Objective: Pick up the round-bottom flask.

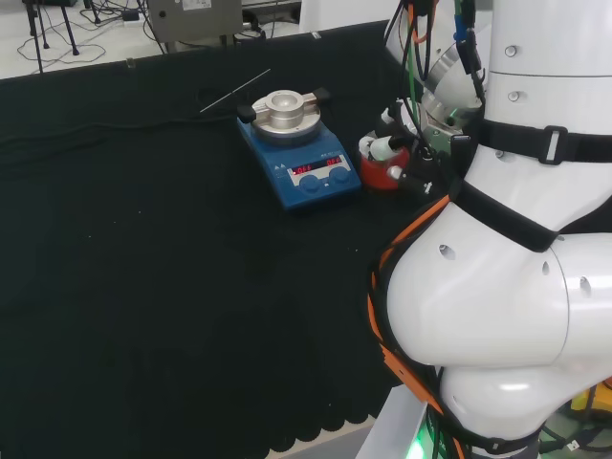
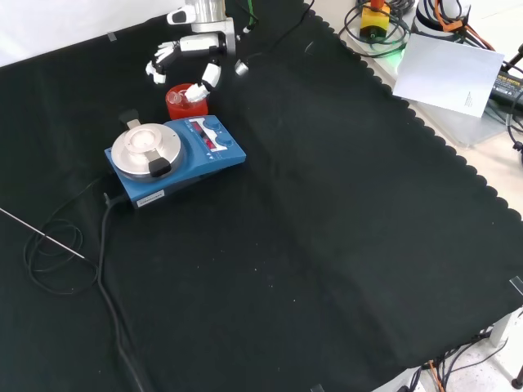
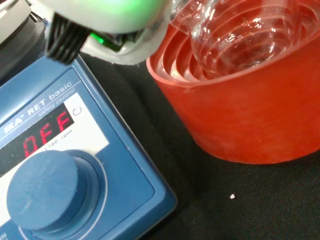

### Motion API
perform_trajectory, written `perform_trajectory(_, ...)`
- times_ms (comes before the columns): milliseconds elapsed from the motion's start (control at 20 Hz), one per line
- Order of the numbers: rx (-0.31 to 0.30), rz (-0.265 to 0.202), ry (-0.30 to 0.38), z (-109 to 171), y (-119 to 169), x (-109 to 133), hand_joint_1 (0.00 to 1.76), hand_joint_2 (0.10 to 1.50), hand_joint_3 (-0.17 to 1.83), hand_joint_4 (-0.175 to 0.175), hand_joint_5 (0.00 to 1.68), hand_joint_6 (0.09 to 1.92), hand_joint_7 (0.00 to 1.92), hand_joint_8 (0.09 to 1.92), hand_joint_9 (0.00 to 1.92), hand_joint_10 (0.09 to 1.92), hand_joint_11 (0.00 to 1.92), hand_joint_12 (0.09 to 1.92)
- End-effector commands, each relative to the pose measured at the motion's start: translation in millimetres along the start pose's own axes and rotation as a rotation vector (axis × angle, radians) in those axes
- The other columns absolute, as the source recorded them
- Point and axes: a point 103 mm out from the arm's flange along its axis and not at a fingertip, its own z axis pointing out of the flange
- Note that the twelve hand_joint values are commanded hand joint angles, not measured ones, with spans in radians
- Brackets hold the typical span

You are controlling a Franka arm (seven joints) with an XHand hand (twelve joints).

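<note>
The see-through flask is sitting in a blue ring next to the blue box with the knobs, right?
Not quite. The ring is red, not blue, as the wrist view shows. The rest is right: the clear flask sits in it, beside the blue box with the knobs.

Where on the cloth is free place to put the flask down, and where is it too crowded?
In the front view, the black cloth lies bare right of and below the blue stirrer. It is crowded where the red stand sits beside the stirrer under the hand; a cable loops at the left.
</note>
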Motion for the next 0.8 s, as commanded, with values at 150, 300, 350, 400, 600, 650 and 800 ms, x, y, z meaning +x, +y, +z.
perform_trajectory(150, 0.013, 0.002, -0.008, 11, 5, 3, 0.94, 0.53, 0.68, -0.073, 0.57, 0.76, 0.23, 0.69, 0.45, 0.74, 0.02, 1.41)
perform_trajectory(300, 0.012, 0.003, 0.0, 13, 6, 2, 0.95, 0.53, 0.68, -0.073, 0.59, 0.77, 0.24, 0.69, 0.46, 0.74, 0.02, 1.41)
perform_trajectory(350, 0.012, 0.003, 0.003, 13, 6, 2, 0.95, 0.53, 0.67, -0.073, 0.6, 0.77, 0.24, 0.69, 0.46, 0.74, 0.02, 1.41)
perform_trajectory(400, 0.013, 0.003, 0.005, 14, 6, 2, 0.95, 0.53, 0.67, -0.072, 0.62, 0.77, 0.24, 0.69, 0.46, 0.74, 0.02, 1.41)
perform_trajectory(600, 0.011, 0.005, 0.002, 16, 8, 2, 0.96, 0.55, 0.67, -0.07, 0.67, 0.79, 0.25, 0.7, 0.47, 0.74, 0.03, 1.41)
perform_trajectory(650, 0.01, 0.004, 0.002, 16, 8, 2, 0.96, 0.55, 0.67, -0.07, 0.68, 0.79, 0.26, 0.7, 0.47, 0.74, 0.03, 1.41)
perform_trajectory(800, 0.009, 0.007, 0.002, 17, 9, 2, 0.97, 0.55, 0.67, -0.07, 0.7, 0.8, 0.26, 0.7, 0.48, 0.74, 0.04, 1.41)
